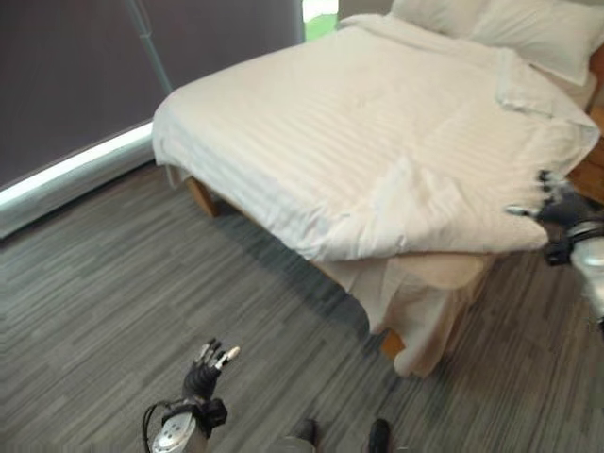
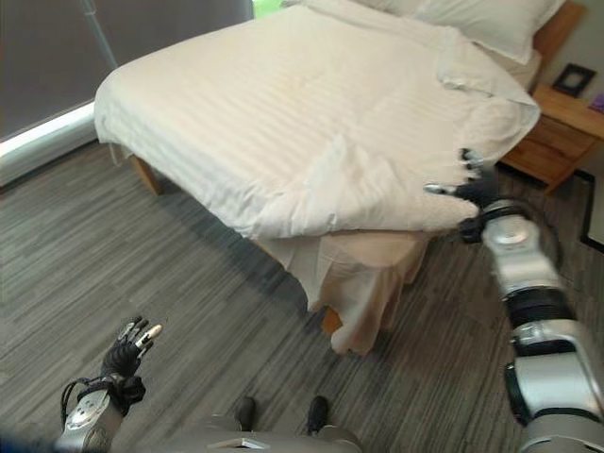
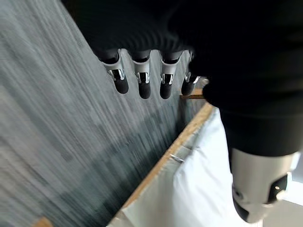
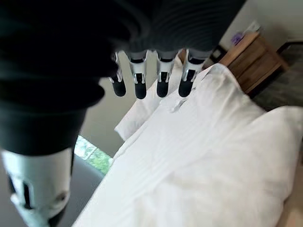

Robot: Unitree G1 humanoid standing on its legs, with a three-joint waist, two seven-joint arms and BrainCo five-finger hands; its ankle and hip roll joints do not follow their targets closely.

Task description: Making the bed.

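A white striped duvet [image 1: 377,142] covers the bed, and its near corner [image 1: 406,203] lies folded back on itself, baring the sheet [image 1: 415,293] that hangs over the bed's foot corner. Two white pillows [image 1: 528,24] rest at the head. My right hand [image 2: 469,189] hovers open just off the duvet's right edge, fingers straight, holding nothing; in the right wrist view its fingers [image 4: 163,82] point over the duvet [image 4: 199,161]. My left hand [image 1: 206,373] hangs open low over the floor, well short of the bed.
A wooden nightstand [image 2: 557,132] stands right of the bed with a small frame [image 2: 573,78] on it. A dark window blind [image 1: 85,66] runs along the left wall. Grey striped carpet [image 1: 113,293] spreads before the bed, and the wooden bed frame [image 3: 165,156] shows beside it.
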